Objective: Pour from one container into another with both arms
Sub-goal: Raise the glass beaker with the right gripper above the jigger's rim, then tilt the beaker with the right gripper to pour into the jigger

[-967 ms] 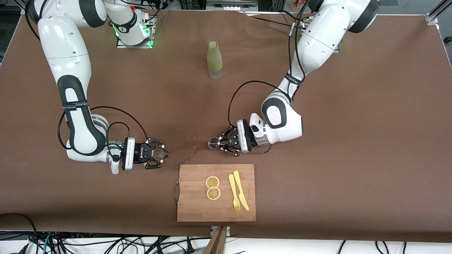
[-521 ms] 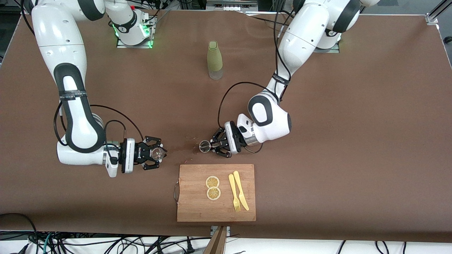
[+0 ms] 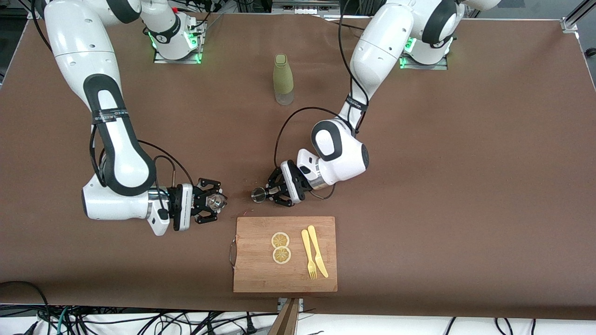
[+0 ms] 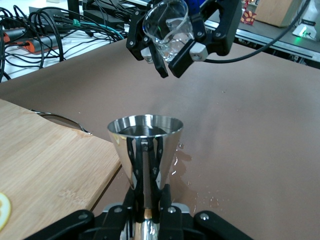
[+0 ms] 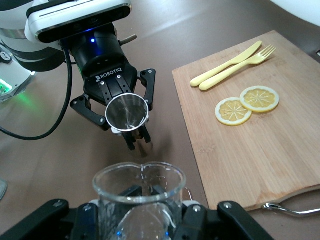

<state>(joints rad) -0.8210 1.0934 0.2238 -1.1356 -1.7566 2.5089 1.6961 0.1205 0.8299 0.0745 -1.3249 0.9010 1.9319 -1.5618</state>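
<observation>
the left gripper (image 3: 265, 193) is clamped on the light, slick steel jigger (image 3: 257, 195) at its waist, at three o'clock of the fragile glass cup (image 3: 216, 201) pinched in the right gripper (image 3: 213, 201), both over bare table (image 3: 465, 186).

We note even, bright overhead light; soft shadows under the arms on the counter (image 3: 465, 186). Glare on the steel jigger (image 4: 145, 150); nearest glass cup (image 5: 140, 200) blurs.
</observation>
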